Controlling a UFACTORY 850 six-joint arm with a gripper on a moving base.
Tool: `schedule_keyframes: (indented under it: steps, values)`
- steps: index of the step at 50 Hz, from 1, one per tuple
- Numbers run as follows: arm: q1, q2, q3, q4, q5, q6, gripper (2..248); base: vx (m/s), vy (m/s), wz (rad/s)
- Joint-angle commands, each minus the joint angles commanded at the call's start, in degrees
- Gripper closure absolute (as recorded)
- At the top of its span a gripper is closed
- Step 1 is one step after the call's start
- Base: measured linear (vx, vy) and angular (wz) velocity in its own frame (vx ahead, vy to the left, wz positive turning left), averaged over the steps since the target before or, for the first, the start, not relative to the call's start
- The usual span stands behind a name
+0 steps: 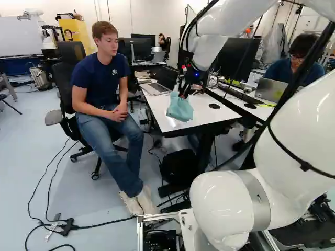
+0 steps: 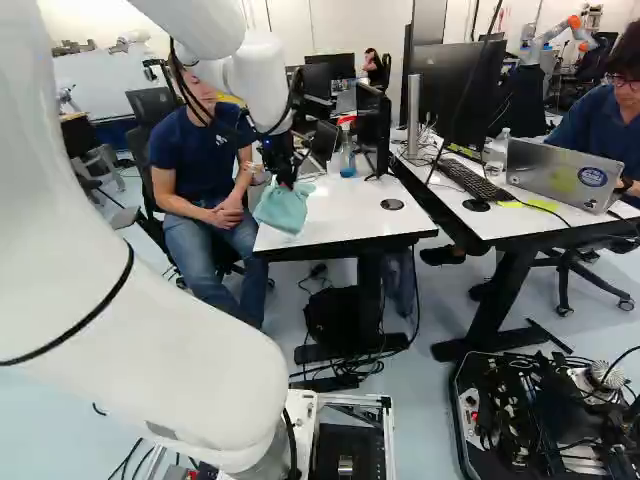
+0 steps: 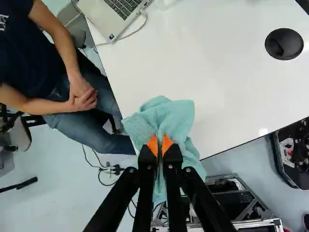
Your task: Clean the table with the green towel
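Jaws: pinching the towel [image 3: 177, 118]
Towel: crumpled, at the worktop's [image 3: 217, 72] near corner
Laptop [image 3: 99, 18]: open on the worktop

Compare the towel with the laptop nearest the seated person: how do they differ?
The towel is blue-green, soft and crumpled; the laptop is silver, flat and straight-edged. The towel is pinched in the gripper, while the laptop sits open on the table, apart from the gripper. Both are by the table's edge.
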Motion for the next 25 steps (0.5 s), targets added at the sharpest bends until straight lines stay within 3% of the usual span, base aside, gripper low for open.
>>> schedule_keyframes:
  steps: [25]
  values:
    - [0.8, 3.7, -0.6, 4.4, -6.0, 0.0, 219, 0.0, 0.0, 0.0]
